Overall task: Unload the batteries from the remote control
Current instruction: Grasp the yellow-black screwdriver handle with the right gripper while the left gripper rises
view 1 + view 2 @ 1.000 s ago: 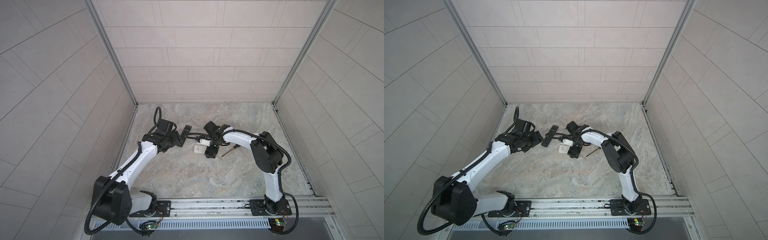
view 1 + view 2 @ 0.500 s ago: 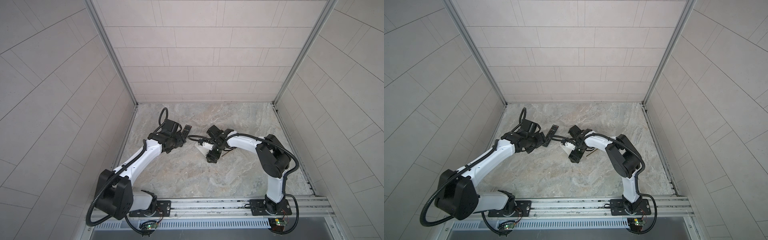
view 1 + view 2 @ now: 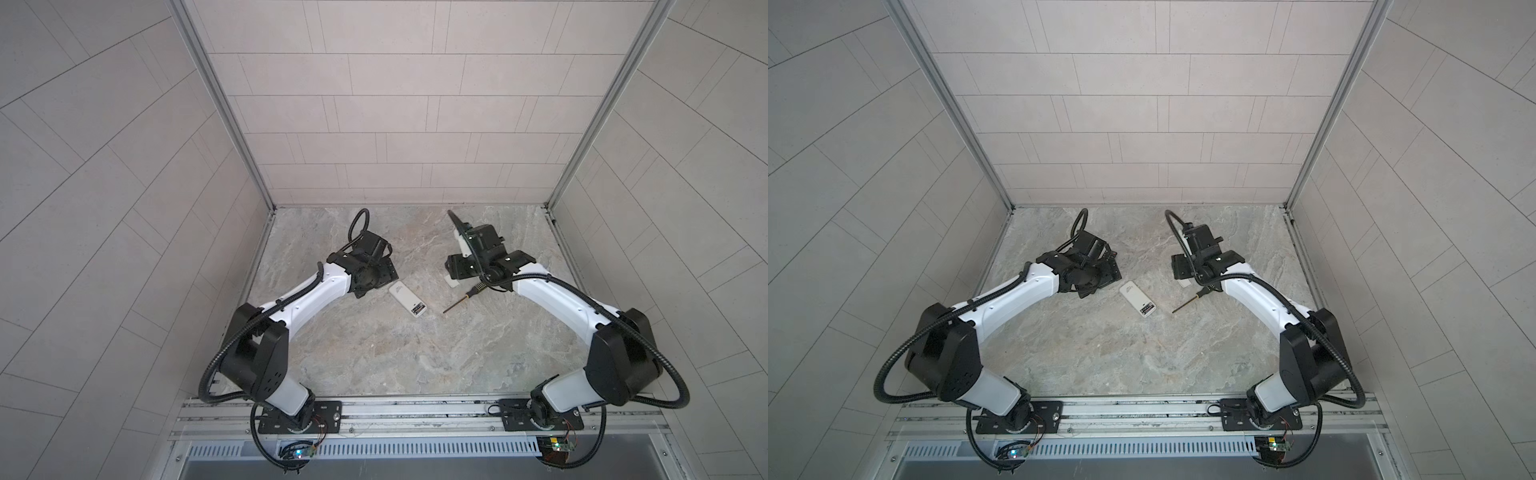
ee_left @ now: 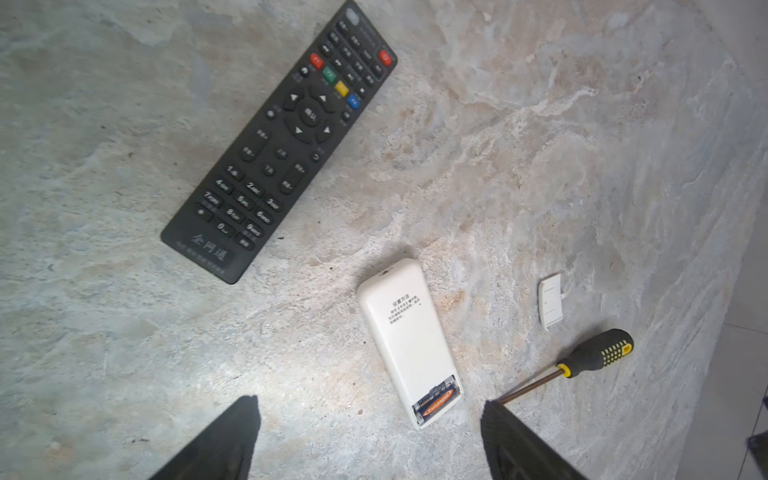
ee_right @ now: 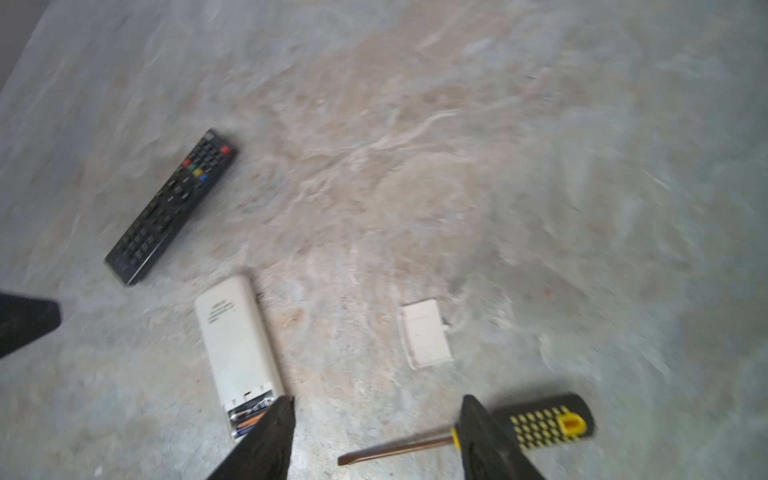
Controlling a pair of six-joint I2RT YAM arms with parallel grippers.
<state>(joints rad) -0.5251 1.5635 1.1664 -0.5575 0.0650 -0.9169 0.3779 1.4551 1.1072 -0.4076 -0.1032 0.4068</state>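
Left wrist view caught the slim orange-labelled batteries, crosswise in the long white plastic remote, framed between the wide, empty left jaws. Right jaws, apart and empty too, had them just off to one side.

White arm links — black joints, ribbed black cables

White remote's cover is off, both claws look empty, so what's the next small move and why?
Probably lower the left claw onto the open end of the white remote: a battery sits exposed there, and that claw hangs open, empty.
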